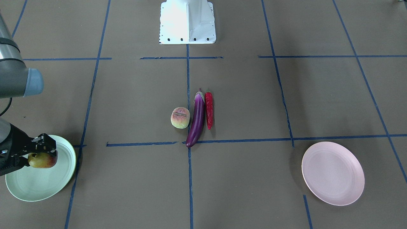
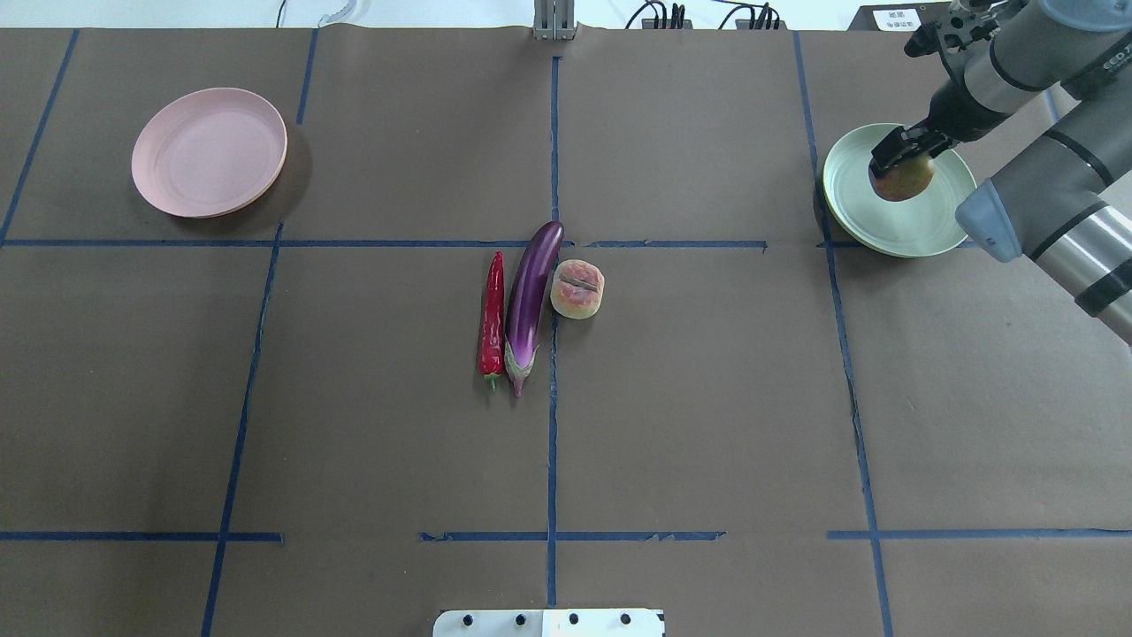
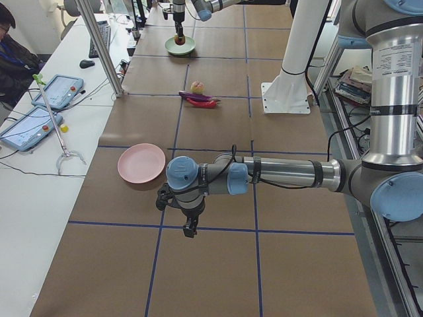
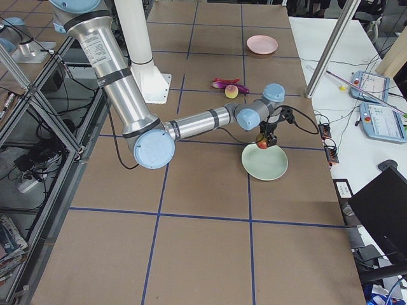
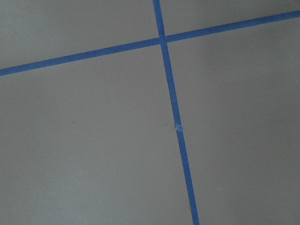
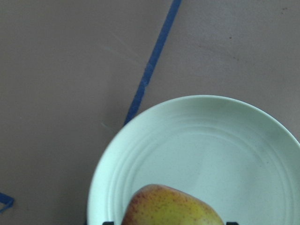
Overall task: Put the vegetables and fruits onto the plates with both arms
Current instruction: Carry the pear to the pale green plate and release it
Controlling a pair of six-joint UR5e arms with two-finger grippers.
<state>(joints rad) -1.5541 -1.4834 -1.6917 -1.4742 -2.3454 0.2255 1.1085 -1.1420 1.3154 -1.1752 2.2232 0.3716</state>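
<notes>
Blue tape grid [image 2: 552,425], brown table [image 2: 371,416], tablets [image 3: 58,91].

The right wrist view's bottom edge cuts off the held fruit [image 6: 173,208].

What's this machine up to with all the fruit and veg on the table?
It is sorting produce onto two plates. The right gripper is shut on a yellow and red fruit and holds it over the mint green plate. The peach, eggplant and red chili lie side by side mid-table, not yet picked up. The pink plate has nothing on it. The left gripper hangs over the table near that plate.
</notes>
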